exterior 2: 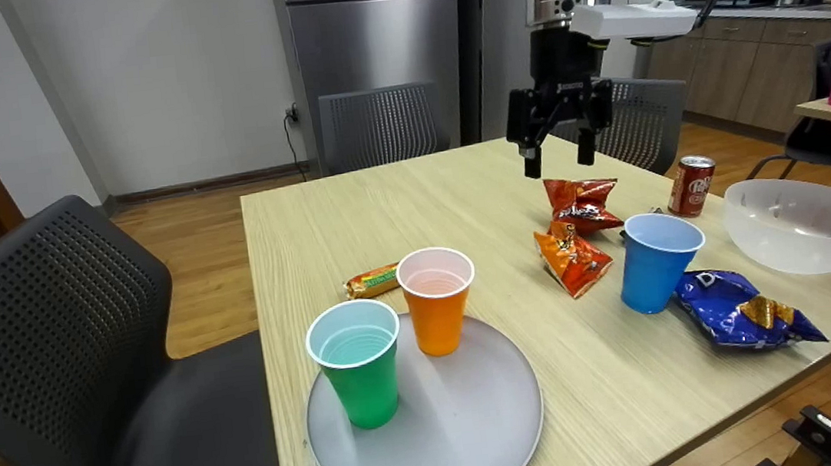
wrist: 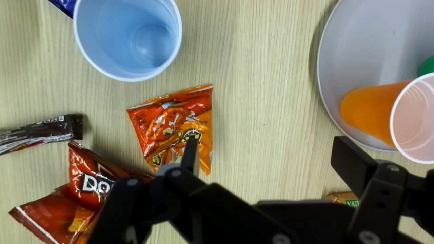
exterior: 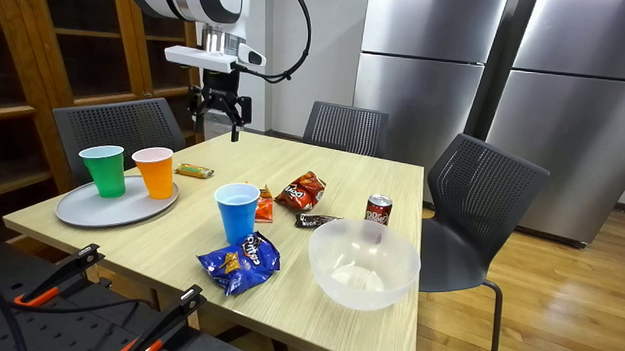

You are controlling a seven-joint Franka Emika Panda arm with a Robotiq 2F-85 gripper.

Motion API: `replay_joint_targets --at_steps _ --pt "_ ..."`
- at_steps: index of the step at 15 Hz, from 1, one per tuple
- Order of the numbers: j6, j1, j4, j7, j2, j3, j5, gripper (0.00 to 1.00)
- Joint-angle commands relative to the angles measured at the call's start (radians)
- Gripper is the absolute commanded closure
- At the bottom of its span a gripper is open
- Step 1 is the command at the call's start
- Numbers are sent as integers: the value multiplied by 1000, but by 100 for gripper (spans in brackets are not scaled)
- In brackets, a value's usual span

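Wrist view had the pincer [wrist: 271, 159] spread wide and holding nothing, with one fingertip overlapping an orange snack bag [wrist: 176, 122] from that angle. Both exterior views showed it hanging well above the tabletop [exterior: 271, 154] though, so it wasn't actually touching the bag. That bag was lying on the tabletop near a red Doritos bag [wrist: 81, 195] and an upright blue cup [wrist: 127, 37], plus a dark-wrapped bar [wrist: 40, 132]. Blue chip bag [exterior: 243, 263] sat right by the blue cup. Green cup [exterior 2: 360, 370] and orange cup [exterior 2: 438, 315] stood on a grey plate [exterior 2: 467, 428], with a yellow-wrapped bar [exterior: 194, 171] near it. Soda can [exterior: 379, 207] was near a frosty bowl [exterior: 362, 293].
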Motion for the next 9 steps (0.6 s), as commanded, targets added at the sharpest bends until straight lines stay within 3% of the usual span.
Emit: replay_joint_targets --at_steps 1,9 --pt "-6 -19 -76 -38 -65 -9 -3 0" --pt "63 -28 -208 -32 -118 -44 -25 0"
